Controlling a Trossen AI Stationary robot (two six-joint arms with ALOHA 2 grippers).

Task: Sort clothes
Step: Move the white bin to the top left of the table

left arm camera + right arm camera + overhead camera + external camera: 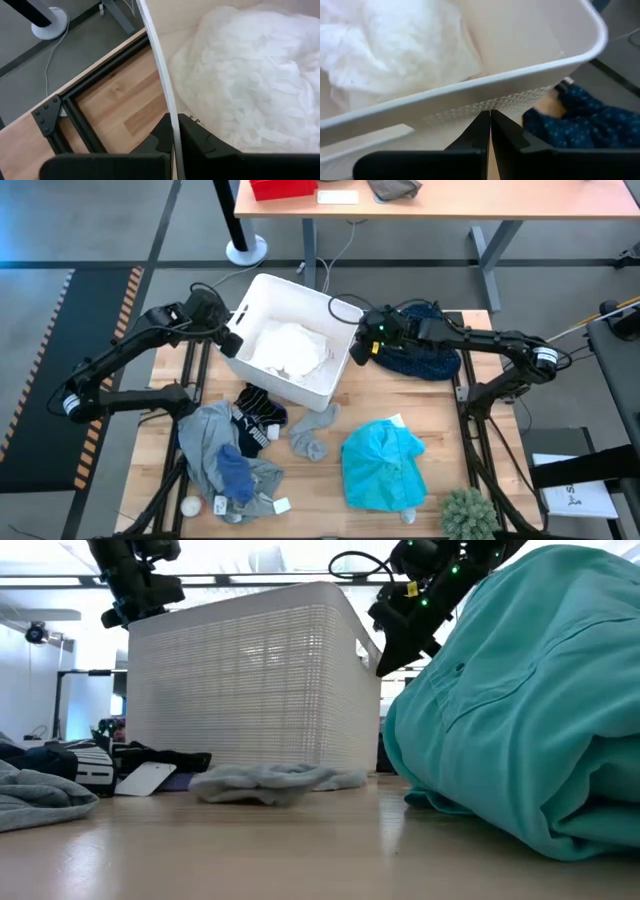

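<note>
We judged the sorting paused on moving the white plastic slatted basket (pixel 262 300): left pincer (pixel 175 131) clamped on its rim, right pincer (pixel 490 123) closed under its lip, so next needs a level, joint shift.

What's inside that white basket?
A crumpled white garment lies in the bottom of the white basket. Anything underneath it is covered, so I cannot tell whether more clothes lie below.
</note>
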